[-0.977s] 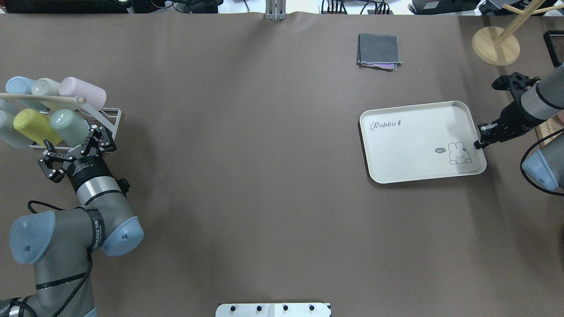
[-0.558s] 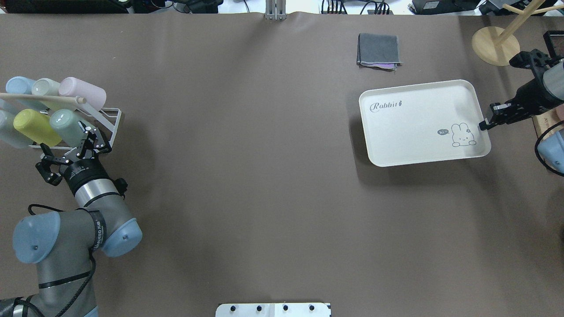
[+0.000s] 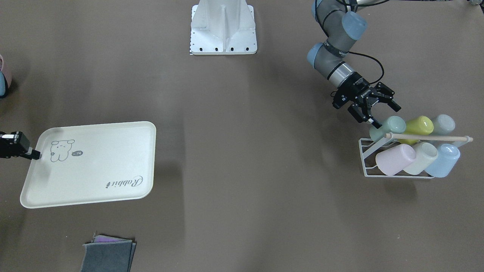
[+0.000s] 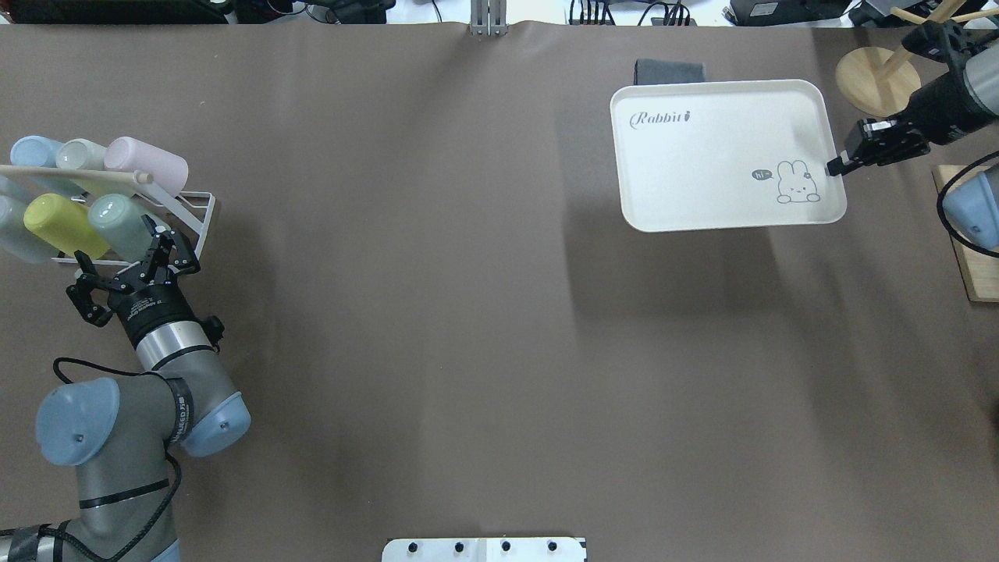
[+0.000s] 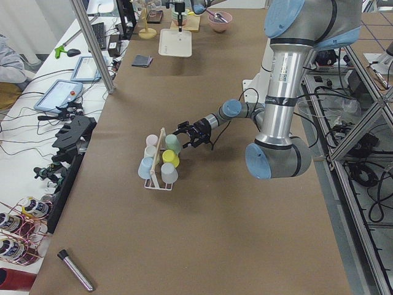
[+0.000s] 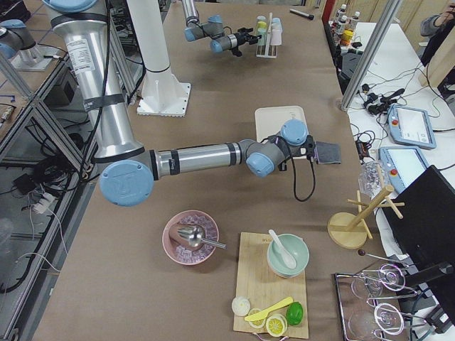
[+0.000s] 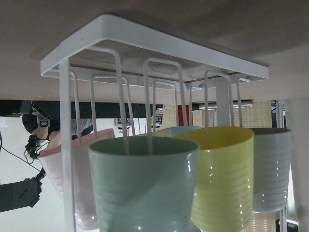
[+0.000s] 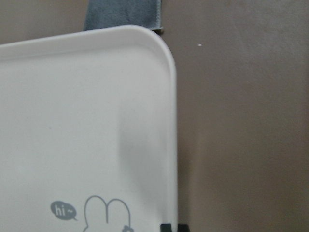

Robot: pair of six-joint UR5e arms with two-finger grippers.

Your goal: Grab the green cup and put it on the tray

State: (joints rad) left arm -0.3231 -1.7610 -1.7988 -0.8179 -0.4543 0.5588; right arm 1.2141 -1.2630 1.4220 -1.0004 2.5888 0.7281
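Rack: at the far left of my overhead view a white wire rack holds pastel cups lying tilted, among them a yellow-green cup and a pink cup.
Green cup: the muted sea-green cup sits in the rack's near row, just beside the yellow-green one. It is not lifted.
Left gripper: my left gripper is spread wide and holds nothing. One finger reaches alongside the green cup, but I cannot tell whether it touches. The wrist camera has the cup dead ahead.
Table: the brown table is bare across the middle stretch between rack and tray.
Tray: the cream tray with the "Rabbit" script is on the right, well apart from the rack. Its shadow falls offset below it, so I judge it is raised off the table. Its far edge overlaps a grey folded cloth.
Right gripper: my right gripper is pinching the tray's short rim next to the bunny drawing.
Done: approach to the cup, as I read it.
Left: closing on the cup, drawing it off the rack, carrying it across and setting it on the tray.
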